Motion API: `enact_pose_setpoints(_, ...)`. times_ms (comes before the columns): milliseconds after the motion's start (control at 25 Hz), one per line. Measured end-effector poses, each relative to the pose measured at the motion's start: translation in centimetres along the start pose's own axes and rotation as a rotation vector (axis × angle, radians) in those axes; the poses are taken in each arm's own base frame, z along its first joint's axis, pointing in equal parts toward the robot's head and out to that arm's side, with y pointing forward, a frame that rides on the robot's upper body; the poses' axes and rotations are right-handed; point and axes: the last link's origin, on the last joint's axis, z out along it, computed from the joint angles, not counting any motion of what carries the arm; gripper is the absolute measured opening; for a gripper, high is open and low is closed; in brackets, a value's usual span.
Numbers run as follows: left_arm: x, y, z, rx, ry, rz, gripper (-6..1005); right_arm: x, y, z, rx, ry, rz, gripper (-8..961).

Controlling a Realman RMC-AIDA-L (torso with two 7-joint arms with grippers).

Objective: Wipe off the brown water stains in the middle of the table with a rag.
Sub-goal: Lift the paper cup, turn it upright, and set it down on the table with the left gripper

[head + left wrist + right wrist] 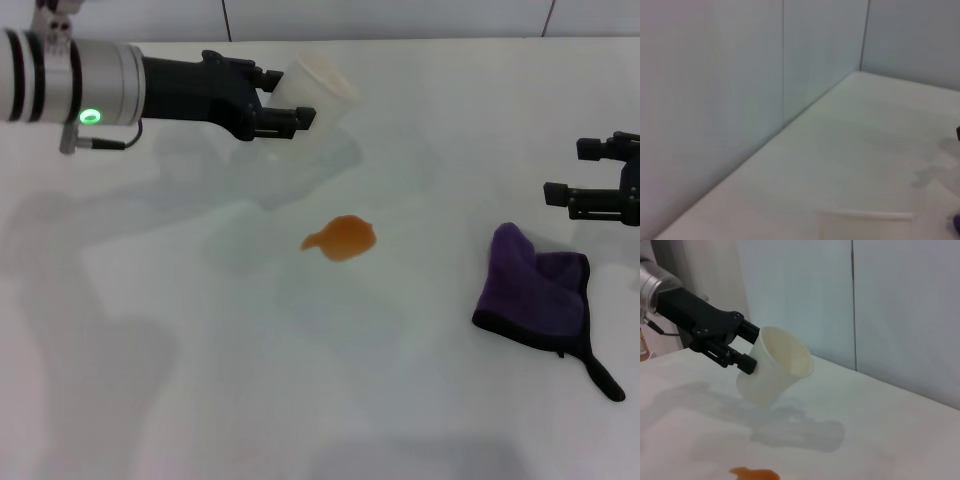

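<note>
The brown water stains are an orange-brown blotch with a short tail in the middle of the white table; the right wrist view catches their edge. The purple rag, with black edging and a black tab, lies crumpled to the right of them. My right gripper hovers open just behind the rag, holding nothing. My left gripper is raised over the far side of the table, behind and left of the stains. It is shut on a whitish cup, which is tilted on its side.
Grey wall panels close off the table's far edge. The cup and the left arm cast a shadow on the tabletop behind the stains.
</note>
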Motion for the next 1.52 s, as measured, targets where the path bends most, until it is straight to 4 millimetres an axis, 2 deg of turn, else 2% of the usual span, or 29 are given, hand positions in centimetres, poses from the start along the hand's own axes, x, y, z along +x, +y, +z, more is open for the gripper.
enact_pose_setpoints(400, -3.8, 1.1, -0.4, 0.054, 0.158, -0.046, 649, -0.2, 0.0, 0.2, -0.005, -0.002, -0.003, 826)
enact_pose_setpoints(840, -7.6, 2.1, 0.3, 0.134, 0.16, -0.065, 651, -0.2, 0.2, 0.4, -0.018, 0.001, -0.005, 826)
enact_pose_setpoints(1520, -9.8, 2.5, 0.6, 0.202, 0.139, -0.037, 654, -0.1, 0.4, 0.4, -0.028, 0.003, -0.003, 825)
